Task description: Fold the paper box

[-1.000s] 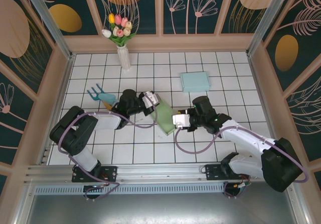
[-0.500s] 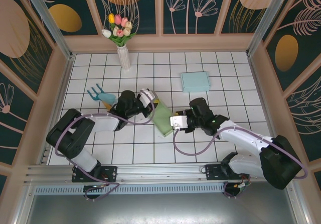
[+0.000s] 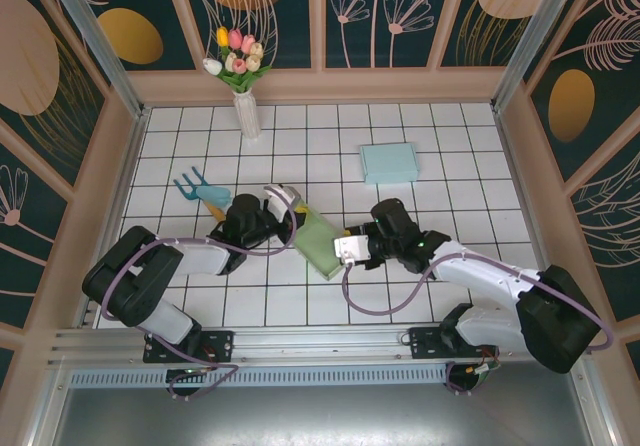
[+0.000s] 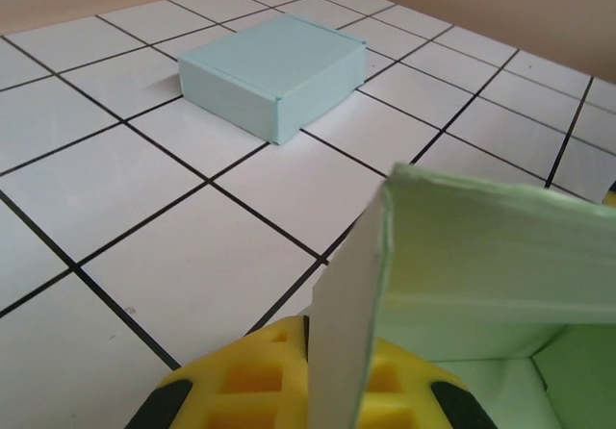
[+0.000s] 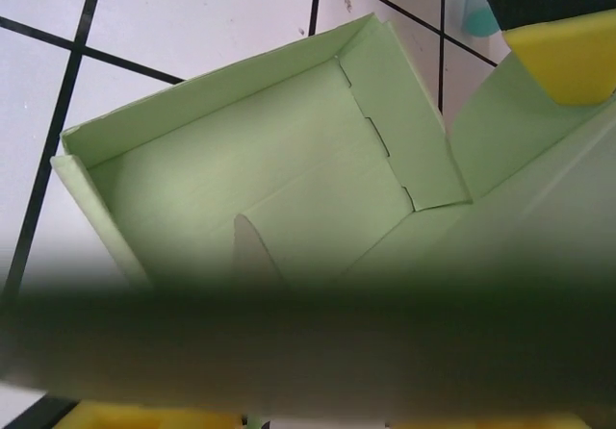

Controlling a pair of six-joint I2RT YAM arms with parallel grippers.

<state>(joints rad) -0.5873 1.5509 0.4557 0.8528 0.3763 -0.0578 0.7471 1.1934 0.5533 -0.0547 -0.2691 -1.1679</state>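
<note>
The light green paper box (image 3: 318,243) lies open in the middle of the tiled floor, between my two grippers. My left gripper (image 3: 284,214) is at its upper-left end; in the left wrist view its yellow fingers (image 4: 241,381) are shut on an upright white-backed flap of the paper box (image 4: 481,246). My right gripper (image 3: 349,247) is at the box's right edge. In the right wrist view the open inside of the paper box (image 5: 250,179) shows, with a blurred green wall pressed close over the jaws. The left gripper's yellow finger (image 5: 568,59) shows at the top right.
A folded teal box (image 3: 389,162) (image 4: 274,68) sits on the tiles at the back right. A white vase of tulips (image 3: 244,106) stands at the back left. A blue toy rake (image 3: 199,188) lies just left of the left gripper. Wooden walls (image 3: 115,166) ring the floor.
Both grippers have shifted left with the green box between them. The box has swung lower and flatter, and the left arm has drawn back to the left.
</note>
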